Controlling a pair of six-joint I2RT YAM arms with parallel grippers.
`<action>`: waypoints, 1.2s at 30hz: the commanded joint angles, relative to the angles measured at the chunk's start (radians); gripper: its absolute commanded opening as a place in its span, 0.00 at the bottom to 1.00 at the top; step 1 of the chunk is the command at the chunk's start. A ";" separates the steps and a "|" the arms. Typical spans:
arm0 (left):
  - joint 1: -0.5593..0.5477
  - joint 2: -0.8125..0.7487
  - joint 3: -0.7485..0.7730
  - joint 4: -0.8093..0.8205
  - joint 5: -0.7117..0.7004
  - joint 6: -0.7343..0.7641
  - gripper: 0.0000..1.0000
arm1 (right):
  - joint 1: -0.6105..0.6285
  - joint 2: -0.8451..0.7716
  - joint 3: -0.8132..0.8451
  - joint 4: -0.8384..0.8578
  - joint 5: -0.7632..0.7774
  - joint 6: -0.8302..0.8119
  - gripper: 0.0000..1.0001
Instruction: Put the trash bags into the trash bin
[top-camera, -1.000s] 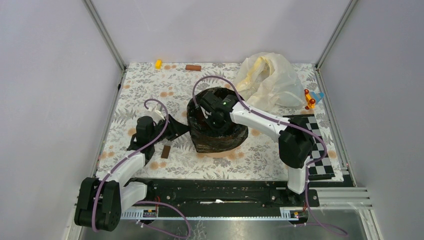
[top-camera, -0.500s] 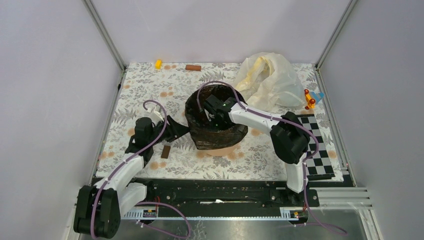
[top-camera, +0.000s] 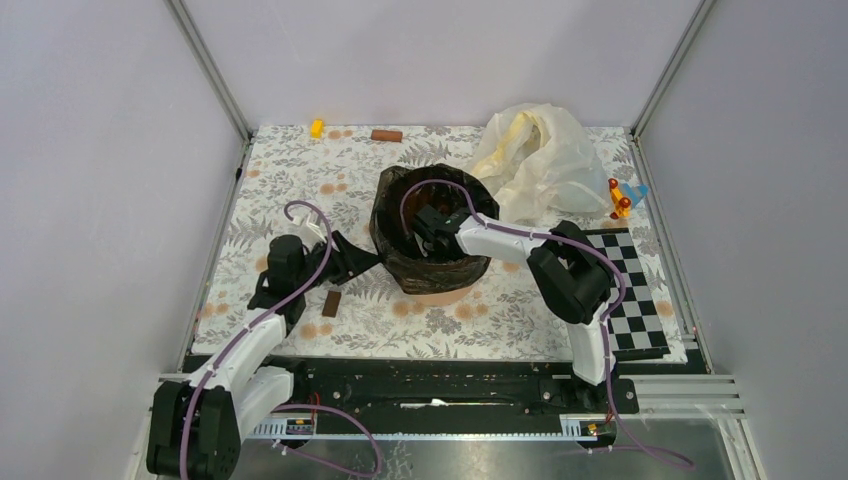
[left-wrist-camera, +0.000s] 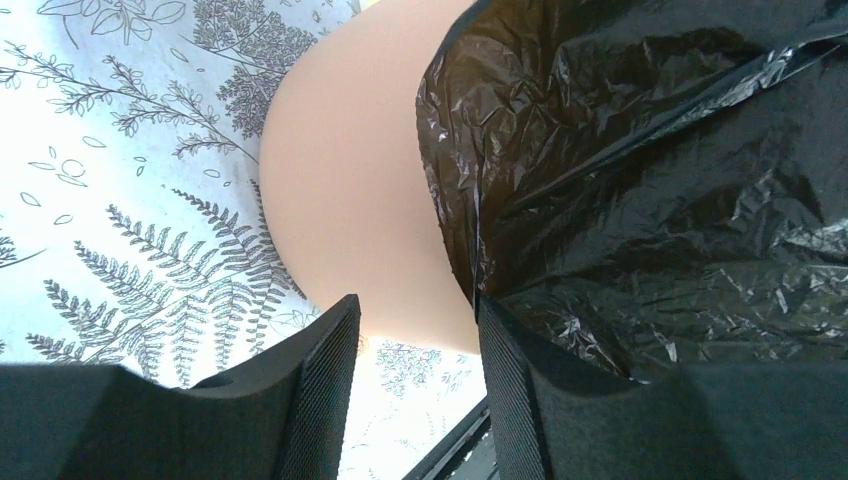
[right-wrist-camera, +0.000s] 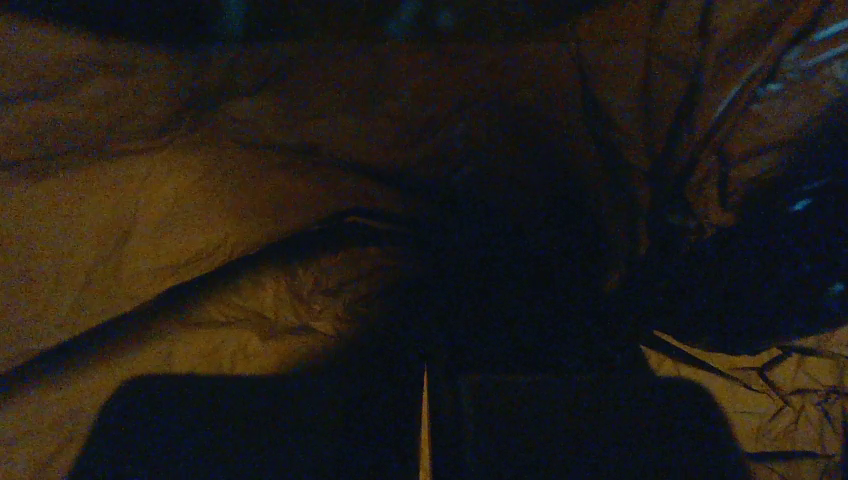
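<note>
The peach-orange trash bin (top-camera: 440, 294) stands mid-table with the glossy black trash bag (top-camera: 395, 255) draped over its rim and down its sides. My right gripper (top-camera: 428, 222) reaches down inside the bag-lined bin. In the right wrist view it is dark, with brownish film (right-wrist-camera: 200, 240) all round and the right gripper (right-wrist-camera: 425, 372) shut to a thin slit. My left gripper (top-camera: 362, 262) sits above the table by the bin's left side. In the left wrist view the left gripper (left-wrist-camera: 415, 305) is open, facing the bare bin wall (left-wrist-camera: 350, 180). The bag's hanging edge (left-wrist-camera: 650, 180) lies just past the tip of its right finger.
A large cream-white bag (top-camera: 535, 160) lies behind the bin to the right. A small dark block (top-camera: 331, 303) lies beside the left arm. A brown block (top-camera: 386, 135) and a yellow toy (top-camera: 317, 127) sit at the back edge. A colourful toy (top-camera: 625, 197) and a checkerboard (top-camera: 630, 290) are on the right.
The bin has stayed upright, and my right gripper has sunk deeper inside it. The left gripper's jaws have spread wider.
</note>
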 joint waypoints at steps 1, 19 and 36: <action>0.004 -0.045 0.068 -0.024 -0.021 0.032 0.51 | -0.007 0.026 -0.042 0.043 -0.019 0.012 0.00; 0.084 -0.001 0.309 -0.076 -0.073 0.067 0.55 | -0.007 -0.080 -0.041 0.046 0.009 0.007 0.00; 0.050 0.451 0.621 0.217 0.085 -0.072 0.72 | -0.008 -0.089 -0.036 0.049 -0.033 -0.029 0.00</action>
